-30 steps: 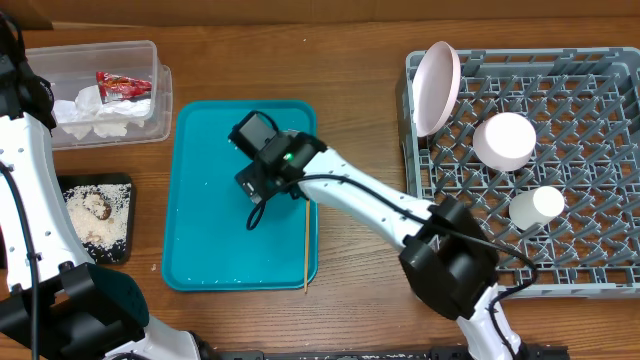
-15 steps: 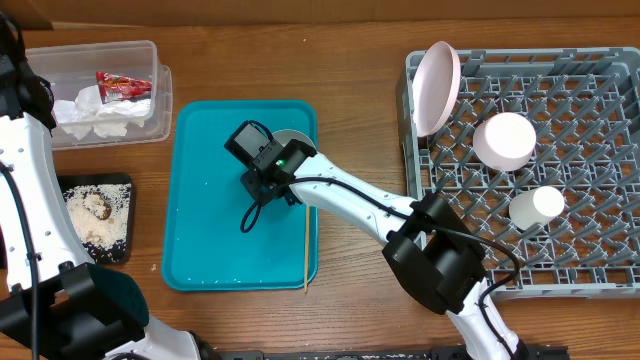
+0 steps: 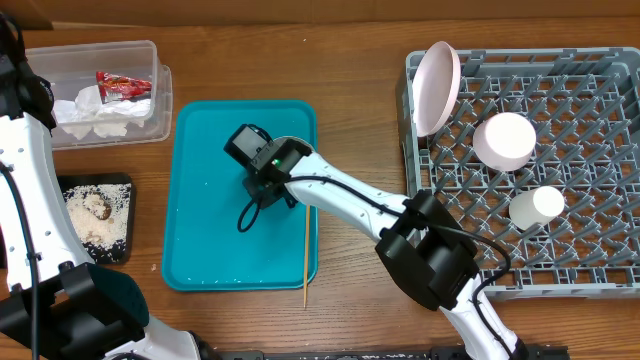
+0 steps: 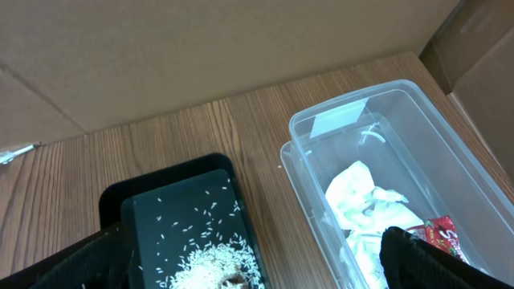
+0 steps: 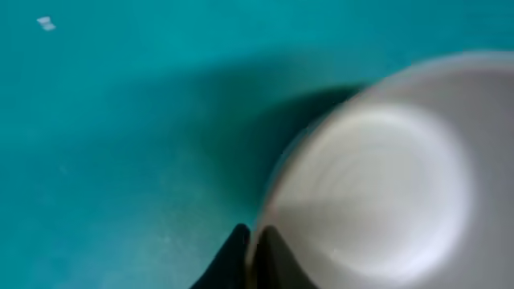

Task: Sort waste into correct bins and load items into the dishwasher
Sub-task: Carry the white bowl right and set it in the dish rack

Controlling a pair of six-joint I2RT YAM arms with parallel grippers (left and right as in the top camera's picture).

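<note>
My right gripper (image 3: 262,178) is shut on the rim of the small white bowl (image 5: 385,177), which lies on the teal tray (image 3: 215,250). One dark fingertip (image 5: 234,249) sits outside the rim, the other inside. From above the arm hides nearly all of the bowl (image 3: 292,136). The pink plate (image 3: 437,88) stands on edge in the grey rack (image 3: 600,270), with another bowl (image 3: 504,140) and cup (image 3: 537,208) upside down beside it. My left gripper (image 4: 257,273) hangs open above the black tray (image 4: 173,172) of rice (image 4: 213,261) and the clear tub (image 4: 301,128) holding the napkin (image 4: 365,205) and red wrapper (image 4: 438,237).
A thin wooden stick (image 3: 305,240) lies along the teal tray's right edge, and a few rice grains dot the tray. Cardboard walls (image 4: 161,56) stand behind the table.
My right gripper has gone from open to shut on the white bowl's rim, coming down a little. The left arm has stayed still.
</note>
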